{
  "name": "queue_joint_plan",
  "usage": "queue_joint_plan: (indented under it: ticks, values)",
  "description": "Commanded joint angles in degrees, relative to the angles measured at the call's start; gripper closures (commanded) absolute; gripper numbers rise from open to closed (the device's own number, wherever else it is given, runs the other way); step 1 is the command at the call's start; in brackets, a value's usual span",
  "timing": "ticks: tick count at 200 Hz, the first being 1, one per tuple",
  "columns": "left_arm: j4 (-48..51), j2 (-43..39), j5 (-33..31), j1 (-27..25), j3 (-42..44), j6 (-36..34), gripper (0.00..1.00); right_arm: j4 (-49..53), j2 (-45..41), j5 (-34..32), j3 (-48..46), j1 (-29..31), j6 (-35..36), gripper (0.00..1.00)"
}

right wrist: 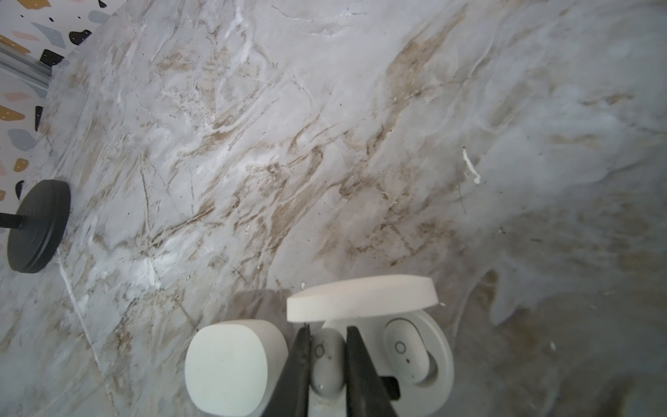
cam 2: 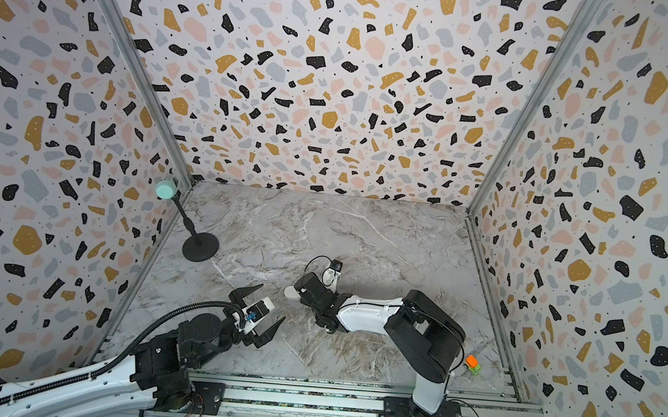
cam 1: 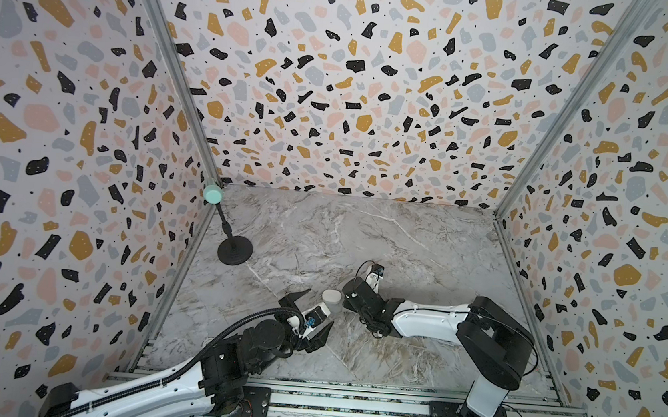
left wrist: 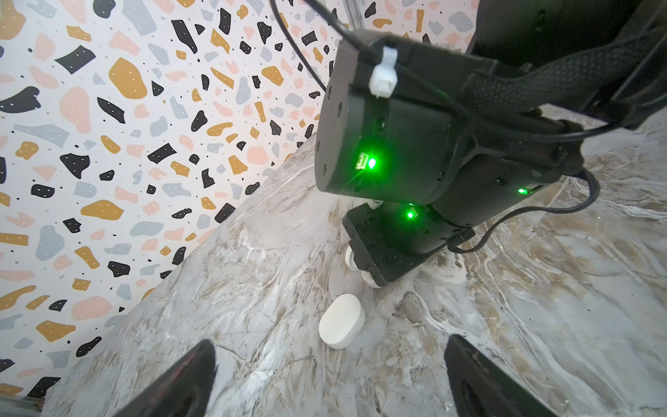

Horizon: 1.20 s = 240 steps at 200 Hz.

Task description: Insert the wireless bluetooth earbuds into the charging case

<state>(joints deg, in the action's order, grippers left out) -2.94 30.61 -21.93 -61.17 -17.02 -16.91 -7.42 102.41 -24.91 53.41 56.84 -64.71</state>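
While the left pincer [cam 1: 321, 307] hangs spread wide and empty over the marble bench [right wrist: 325, 144], facing a closed white case [left wrist: 341, 321], the right pincer [right wrist: 327, 328] is pinched almost shut on one earbud [right wrist: 326, 361] directly over the open charging case [right wrist: 445, 361], whose lid [right wrist: 361, 296] stands raised. In the right wrist view the held earbud lies between the fingers with its long axis running along them. It is at the vacant socket beside a second earbud [right wrist: 408, 352], already seated. Whether the held one is fully home cannot be told. The right arm is plainly the nearer, and the coming move looks like a short straight press down, then a release. The closed white case sits just beside the open one.
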Motion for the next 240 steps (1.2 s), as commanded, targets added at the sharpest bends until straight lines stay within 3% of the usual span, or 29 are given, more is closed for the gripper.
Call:
queue_joint_plan:
  ticks: [1,240]
  values:
    - [-2.6,-0.1,0.2,0.4,0.0,0.4,0.0,0.0,0.3,0.0,0.1,-0.3,-0.7,0.98]
    - [-2.6,-0.1,0.8,0.7,0.0,0.4,0.0,0.2,0.9,0.0,-0.6,-0.4,-2.0,0.94]
